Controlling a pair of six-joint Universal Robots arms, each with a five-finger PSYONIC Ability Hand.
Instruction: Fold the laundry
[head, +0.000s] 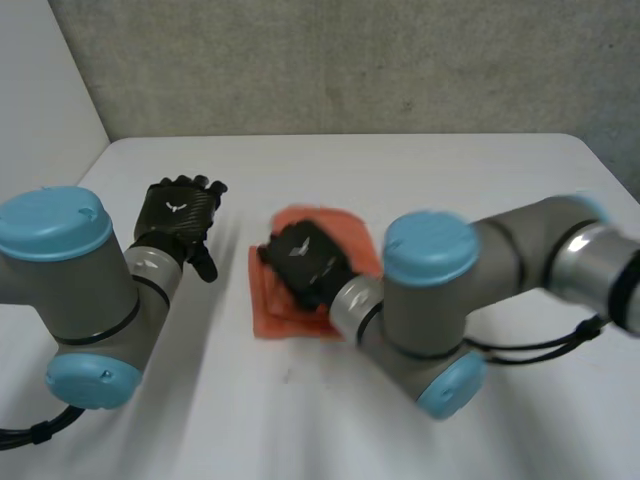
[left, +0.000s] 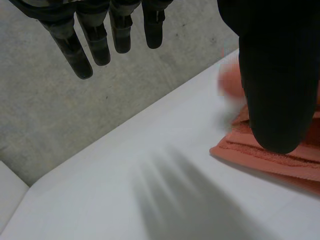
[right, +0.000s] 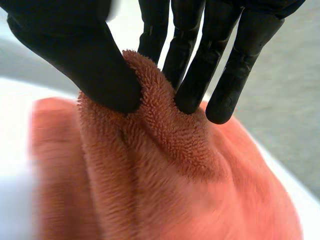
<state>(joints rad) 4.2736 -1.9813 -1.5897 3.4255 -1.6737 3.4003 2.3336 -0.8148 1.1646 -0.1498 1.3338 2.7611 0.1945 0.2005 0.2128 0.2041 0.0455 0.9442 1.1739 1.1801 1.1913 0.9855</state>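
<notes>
The right robot hand (right: 95, 65) has thumb and fingers closed on a raised ridge of the orange towel (right: 165, 190), pinching the pile between them. The towel lies directly under that hand, and its layered edge suggests it is already doubled into a small stack. I'd say this fold wants a firm pinch through the top layer only, lifted low and carried straight across so the edges meet square. The left robot hand (head: 180, 215) hangs off to the side, fingers straight and apart, touching nothing. Pressing it on the stack's near edge would stop any sliding. Beyond both hands the bench (head: 450, 165) lies open, its edges well apart from the towel, so there is room to swing.
</notes>
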